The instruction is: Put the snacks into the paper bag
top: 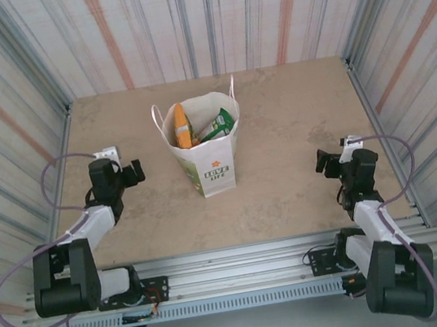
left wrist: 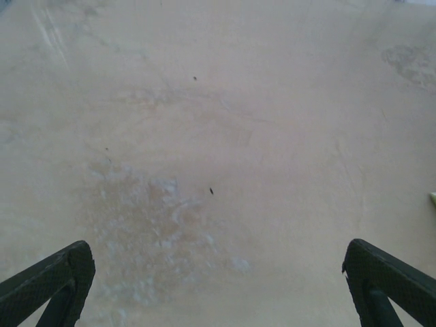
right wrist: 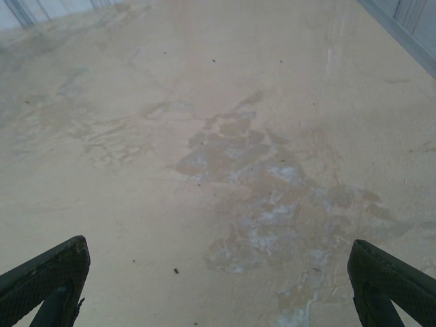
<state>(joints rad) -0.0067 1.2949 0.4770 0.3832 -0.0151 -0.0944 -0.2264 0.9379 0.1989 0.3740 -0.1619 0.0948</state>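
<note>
White paper bag (top: 212, 164) stood upright at centre of surface (top: 288, 190), well apart from both arms. Inside, snacks (top: 197, 127) seen: orange packet (top: 183, 126), green packet (top: 219, 122). Both left fingers (left wrist: 58, 276) and right fingers (right wrist: 51, 272) spread wide, nothing grasped.

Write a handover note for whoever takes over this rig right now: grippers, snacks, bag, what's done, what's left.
Left gripper: open, holding nothing, over bare table left of the bag.
Right gripper: open, holding nothing, over bare table right of the bag.
Bag: upright, mid-table, mouth open.
Snacks: an orange packet and a green packet stick up inside the bag; anything lower is hidden.
Done: the packets I can see are bagged.
Left: probably nothing; confirm the count inside the bag.
</note>
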